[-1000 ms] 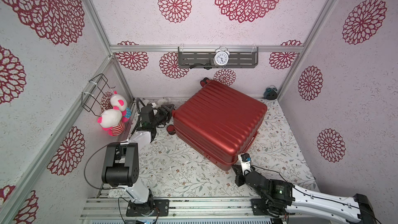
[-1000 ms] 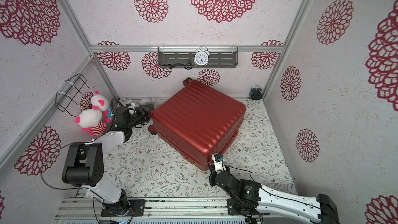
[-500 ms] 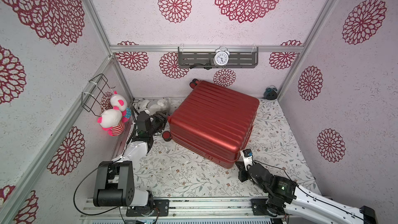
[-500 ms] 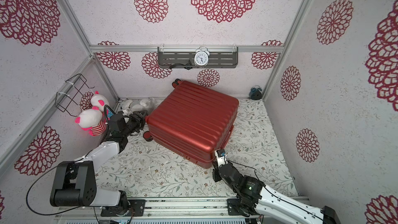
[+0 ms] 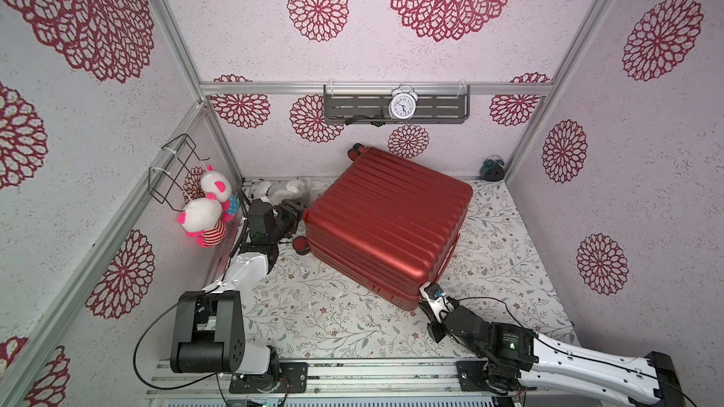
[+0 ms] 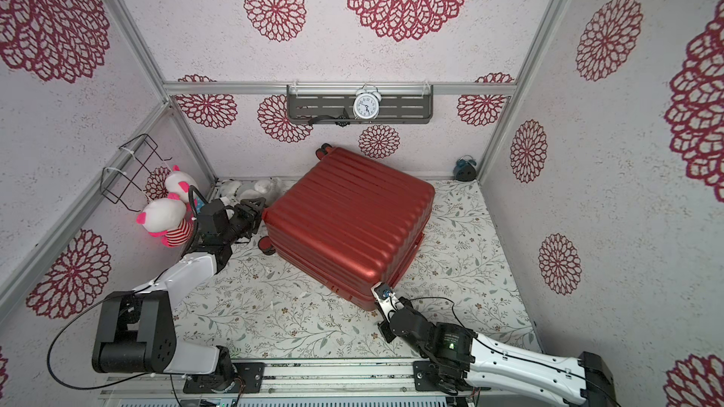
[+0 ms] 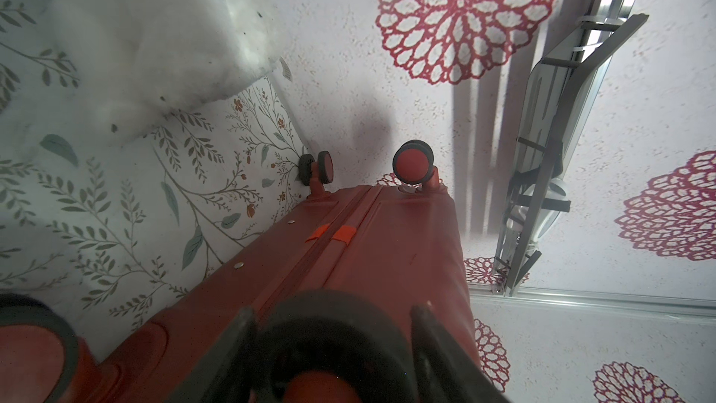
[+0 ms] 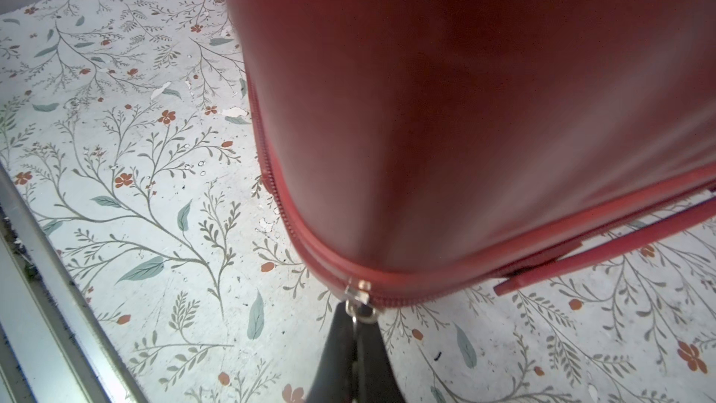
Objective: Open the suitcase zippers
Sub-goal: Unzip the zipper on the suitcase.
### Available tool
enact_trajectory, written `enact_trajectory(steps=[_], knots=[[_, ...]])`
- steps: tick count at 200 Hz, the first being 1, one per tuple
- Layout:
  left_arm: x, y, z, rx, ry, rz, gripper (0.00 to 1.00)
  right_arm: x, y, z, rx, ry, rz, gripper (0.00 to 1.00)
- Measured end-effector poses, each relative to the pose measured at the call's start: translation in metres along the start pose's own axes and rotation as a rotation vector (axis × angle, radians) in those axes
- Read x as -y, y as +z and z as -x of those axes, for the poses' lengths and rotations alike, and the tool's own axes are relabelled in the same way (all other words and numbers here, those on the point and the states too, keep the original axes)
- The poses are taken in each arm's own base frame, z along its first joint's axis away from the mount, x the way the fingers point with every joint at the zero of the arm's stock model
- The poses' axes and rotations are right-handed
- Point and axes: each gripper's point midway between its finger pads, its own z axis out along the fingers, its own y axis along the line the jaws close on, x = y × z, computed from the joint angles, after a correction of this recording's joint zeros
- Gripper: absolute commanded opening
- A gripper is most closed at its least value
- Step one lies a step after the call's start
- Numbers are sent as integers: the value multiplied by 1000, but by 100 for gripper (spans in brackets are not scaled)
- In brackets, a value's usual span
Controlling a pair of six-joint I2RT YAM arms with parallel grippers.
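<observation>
Viewed from my remote station, the large glossy red ribbed hard-shell suitcase (image 5: 388, 225) lies flat and skewed on the floral-print worktop (image 5: 333, 319), with its wheel end turned toward the left arm. The right gripper (image 8: 354, 327) is clenched on the small metallic zipper pull (image 8: 358, 296) at the case's near rounded corner, where the thin red zipper track (image 8: 271, 184) bends. The left gripper (image 7: 333, 327) grasps a black-rimmed red wheel (image 7: 317, 346) at the opposite end and appears to brace the case.

I judge the corner to be the main hazard. If I pull straight rather than along the curve, the slider may jam, or the thin tab may slip out of the pinch. The wheel is a weak anchor: if it swivels or slides free, the smooth shell could skate across the worktop and follow the pull, so the slider would not run. I cannot tell how much of the seam is parted.
</observation>
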Motion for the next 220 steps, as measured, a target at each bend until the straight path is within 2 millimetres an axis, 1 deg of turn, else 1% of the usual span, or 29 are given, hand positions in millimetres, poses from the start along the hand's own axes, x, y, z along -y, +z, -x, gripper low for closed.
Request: enact_trajectory(steps=[33,84,104,125,145,180,199,220], knots=[[0,1,0,-2,5,5,16,-10,4,2,-22,-72,30,0],[0,2,0,27,12,14,15,-15,7,4,-99,-109,19,0],[0,-1,-1,58,20,15,15,-16,8,4,-132,-105,5,0],[0,-9,-2,100,31,27,14,-13,8,3,-178,-105,-20,0],[-1,-24,-7,136,44,51,13,-6,4,0,-229,-109,-44,0],[-4,-49,-21,177,62,84,12,21,-1,-6,-298,-108,-122,0],[-3,-56,-30,187,71,90,12,39,-3,-7,-311,-99,-187,0],[1,-60,-45,185,74,84,12,60,-6,-7,-320,-80,-264,0]])
